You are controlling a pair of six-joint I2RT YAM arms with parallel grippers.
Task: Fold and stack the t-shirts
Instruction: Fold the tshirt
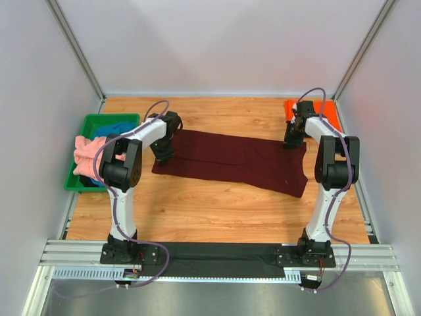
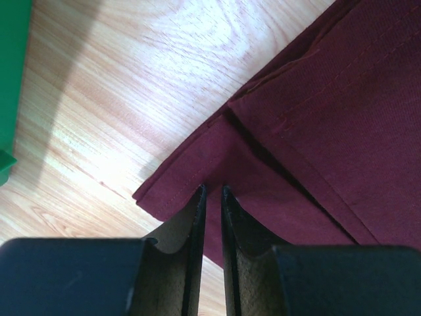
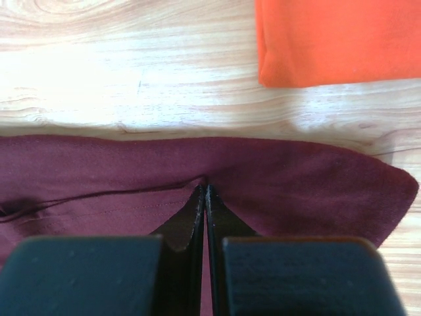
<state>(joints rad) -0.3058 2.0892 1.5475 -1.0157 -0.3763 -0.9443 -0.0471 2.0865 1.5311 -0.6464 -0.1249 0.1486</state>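
A large dark maroon t-shirt [image 1: 237, 161] lies spread in a long band across the middle of the wooden table. My left gripper [image 1: 162, 158] is at its left end, its jaws nearly together on a fold of the maroon cloth [image 2: 342, 99] near the corner [image 2: 212, 189]. My right gripper [image 1: 292, 141] is at the shirt's far right edge, shut on a puckered fold of the maroon cloth [image 3: 302, 184], fingertips at the fold [image 3: 206, 185]. A folded bright orange t-shirt [image 1: 329, 113] lies at the back right, just beyond the right gripper, and shows in the right wrist view [image 3: 335, 39].
A green plastic tray [image 1: 99, 118] stands at the left edge, holding a salmon-pink shirt [image 1: 85, 155] and a blue shirt [image 1: 115, 128]. Its green wall [image 2: 10, 66] shows in the left wrist view. White walls close the table at the back and sides.
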